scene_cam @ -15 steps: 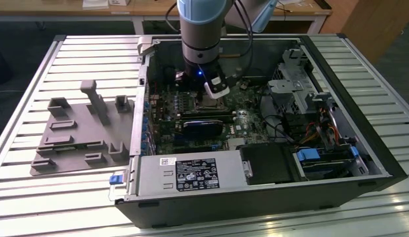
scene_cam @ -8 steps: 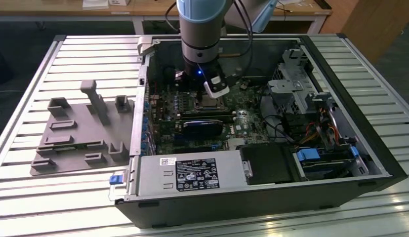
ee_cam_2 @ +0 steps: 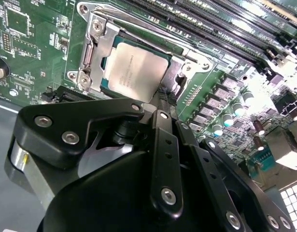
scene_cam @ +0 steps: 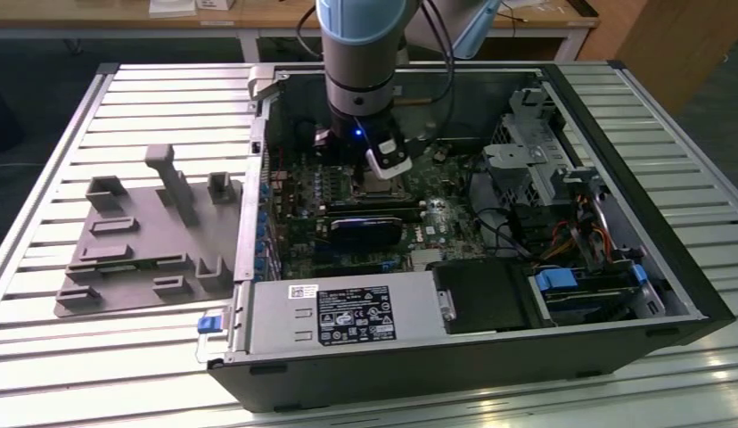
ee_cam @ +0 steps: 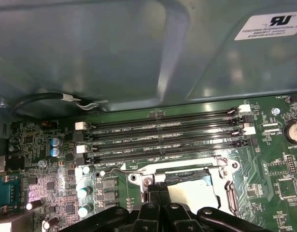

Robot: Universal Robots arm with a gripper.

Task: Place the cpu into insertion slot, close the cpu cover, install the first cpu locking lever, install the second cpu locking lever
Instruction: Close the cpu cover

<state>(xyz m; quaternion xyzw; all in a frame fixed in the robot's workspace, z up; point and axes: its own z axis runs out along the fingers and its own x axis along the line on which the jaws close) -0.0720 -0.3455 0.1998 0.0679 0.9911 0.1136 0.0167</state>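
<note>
cpu [ee_cam_2: 134, 70] lies seated under cover [ee_cam_2: 96, 46]; hand [ee_cam_2: 161, 96] closed on nothing, tips at cover's edge. i'd push slowly, straight down, on metal, clear of chip.

My fingers [ee_cam_2: 162, 102] cover one side of the cpu [ee_cam_2: 134, 70]. In the first wrist view, the picture's edge cuts off the insertion slot [ee_cam: 220, 169]. The print on the cpu is too small to read.

A pale slatted metal table [scene_cam: 167, 89] stands on dark floor [scene_cam: 95, 53], with wooden desks [scene_cam: 84, 12] behind.
</note>
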